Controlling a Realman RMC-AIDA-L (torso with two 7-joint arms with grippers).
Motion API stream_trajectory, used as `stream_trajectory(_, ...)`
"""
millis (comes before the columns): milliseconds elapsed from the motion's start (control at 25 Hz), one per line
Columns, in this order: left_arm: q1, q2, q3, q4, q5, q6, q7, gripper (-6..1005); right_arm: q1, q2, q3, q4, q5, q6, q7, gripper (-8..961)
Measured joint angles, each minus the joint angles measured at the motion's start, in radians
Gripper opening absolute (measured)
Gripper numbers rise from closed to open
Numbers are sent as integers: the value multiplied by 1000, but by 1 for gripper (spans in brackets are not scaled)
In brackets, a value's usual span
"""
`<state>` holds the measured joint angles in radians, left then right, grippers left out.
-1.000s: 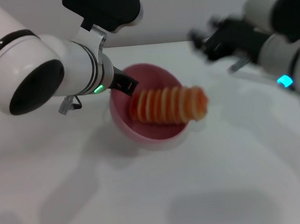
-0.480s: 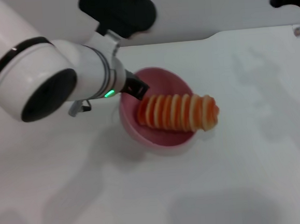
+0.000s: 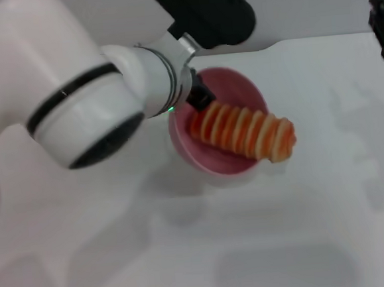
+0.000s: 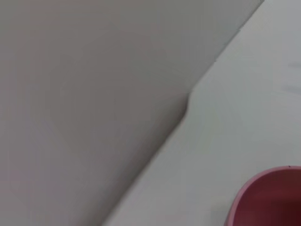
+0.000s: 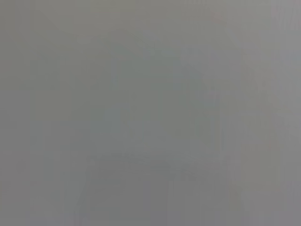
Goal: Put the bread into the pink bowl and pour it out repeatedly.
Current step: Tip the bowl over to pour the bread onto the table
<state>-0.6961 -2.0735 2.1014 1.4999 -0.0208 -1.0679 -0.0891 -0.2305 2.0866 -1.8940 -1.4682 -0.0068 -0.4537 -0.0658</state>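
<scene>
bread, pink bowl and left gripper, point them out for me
bread (image 3: 244, 130): head view, on its ridged orange-and-cream top.
pink bowl (image 3: 240, 85): head view, on its inner far wall.
left gripper (image 3: 200, 97): head view, on the dark tip at the bowl's rim.

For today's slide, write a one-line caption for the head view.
Left hand at the tilted pink bowl's rim; bread overhangs the edge.

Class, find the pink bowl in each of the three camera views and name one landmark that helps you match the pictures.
Head view: the pink bowl sits centre, slightly above middle, tilted, with the bread lying across it and the left gripper at its rim.
Left wrist view: only an arc of the bowl's rim shows, in the lower right corner.
Right wrist view: not in it.
Shared landmark: the white table.
</scene>
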Motion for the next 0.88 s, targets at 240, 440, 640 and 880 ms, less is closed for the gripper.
stream_trajectory(240,-25,-3,47,2,107,0,6,47,8,-2,-12,33,18,23,11,460)
stream_trajectory(440,-36,-4,119,-6,188,2,42,47,2,-2,-13,49,52,41,12,460)
stream_trajectory(640,-57,-5,150,-19,221,-27,109,47,0,-3,9,71,113,43,12,459)
stream_trajectory(880,-79,-5,209,-60,273,-49,214,47,8,-5,11,89,121,45,12,458)
